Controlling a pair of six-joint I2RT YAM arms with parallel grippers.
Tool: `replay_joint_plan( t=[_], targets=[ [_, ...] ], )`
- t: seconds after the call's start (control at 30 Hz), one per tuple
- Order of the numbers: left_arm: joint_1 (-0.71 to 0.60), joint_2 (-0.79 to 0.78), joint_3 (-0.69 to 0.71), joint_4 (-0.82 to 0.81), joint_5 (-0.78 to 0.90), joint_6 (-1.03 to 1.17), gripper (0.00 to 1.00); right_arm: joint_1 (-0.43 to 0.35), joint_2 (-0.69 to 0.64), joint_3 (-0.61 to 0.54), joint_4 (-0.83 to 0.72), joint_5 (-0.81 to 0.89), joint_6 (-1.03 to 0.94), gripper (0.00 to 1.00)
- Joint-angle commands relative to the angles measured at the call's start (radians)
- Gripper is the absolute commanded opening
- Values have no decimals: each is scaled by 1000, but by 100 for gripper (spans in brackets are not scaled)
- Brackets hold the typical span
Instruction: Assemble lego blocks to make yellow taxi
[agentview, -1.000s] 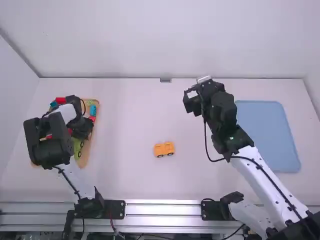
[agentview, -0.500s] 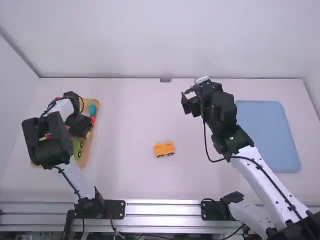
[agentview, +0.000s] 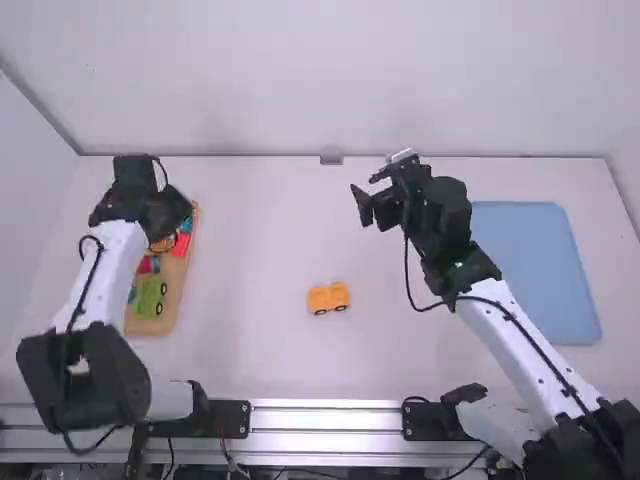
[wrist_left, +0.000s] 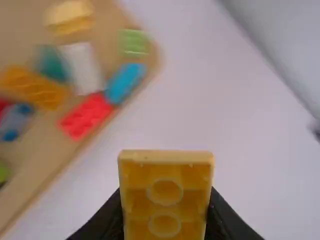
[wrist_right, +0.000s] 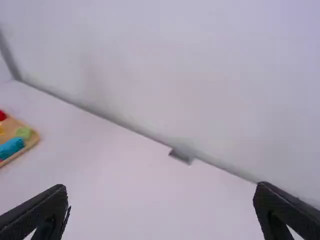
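Left wrist view cuts off the yellow block (wrist_left: 166, 195) clasped by left jaws; right jaws gape.

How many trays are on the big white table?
2: the wooden tray is at the left, partly under the left arm, and the blue tray is at the right.

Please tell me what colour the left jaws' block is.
The block is orange-yellow, clearest in the left wrist view.

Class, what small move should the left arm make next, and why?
Probably carry the yellow block toward the wheeled piece: the left gripper holds the block, while that taxi-coloured piece stands apart from the tray, seemingly awaiting parts.
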Motion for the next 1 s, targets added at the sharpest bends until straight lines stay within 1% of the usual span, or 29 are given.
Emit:
replay_joint_plan(
  t=[0.0, 0.03, 0.1, 0.13, 0.17, 0.2, 0.27, 0.3, 0.37, 0.43, 0.47, 0.53, 0.57, 0.6, 0.63, 0.7, 0.73, 0.83, 0.87, 0.9, 0.97],
  targets=[
    [-69, -93, -122, 98, 245, 210, 5, -31, 62, 34, 43, -218, 80, 98],
    [-89, -119, -158, 153, 303, 239, 7, -42, 84, 34, 71, -270, 113, 98],
    [-130, -164, -233, 273, 433, 288, 6, -66, 130, 34, 128, -400, 151, 98],
    [-151, -181, -272, 341, 508, 308, 3, -81, 159, 34, 170, -500, 168, 99],
    [-162, -187, -295, 386, 554, 312, 2, -92, 182, 34, 203, -572, 183, 99],
    [-176, -188, -325, 457, 634, 311, 2, -108, 218, 34, 264, -689, 212, 98],
    [-185, -186, -354, 526, 714, 310, 2, -120, 262, 34, 341, -805, 247, 99],
    [-190, -181, -377, 584, 785, 311, 2, -126, 304, 34, 420, -896, 283, 98],
    [-191, -170, -397, 651, 851, 311, 2, -132, 351, 34, 519, -985, 330, 99],
    [-191, -131, -428, 792, 974, 310, 2, -131, 422, 34, 691, -1085, 433, 98],
    [-191, -114, -439, 851, 1025, 311, 2, -128, 447, 34, 763, -1106, 489, 99],
    [-192, -92, -451, 922, 1086, 307, 2, -119, 480, 34, 850, -1120, 564, 98],
    [-198, -70, -458, 987, 1122, 280, 2, -109, 502, 34, 911, -1120, 619, 99],
    [-211, -41, -465, 1059, 1130, 244, 2, -100, 524, 35, 970, -1125, 657, 98],
    [-215, -33, -466, 1075, 1130, 235, 2, -98, 528, 35, 985, -1127, 665, 99],
    [-258, 28, -466, 1194, 1129, 188, 2, -82, 546, 35, 1056, -1141, 707, 99],
    [-264, 36, -466, 1210, 1130, 180, 2, -79, 547, 35, 1065, -1146, 714, 98],
    [-307, 93, -466, 1336, 1146, 148, 2, -63, 547, 35, 1085, -1144, 775, 92],
    [-311, 99, -465, 1345, 1145, 143, 2, -62, 547, 35, 1085, -1144, 782, 91],
    [-317, 119, -458, 1363, 1144, 134, 2, -60, 547, 35, 1085, -1146, 818, 86],
    [-320, 130, -449, 1363, 1145, 135, 2, -60, 547, 34, 1077, -1146, 839, 82]
  ],
)
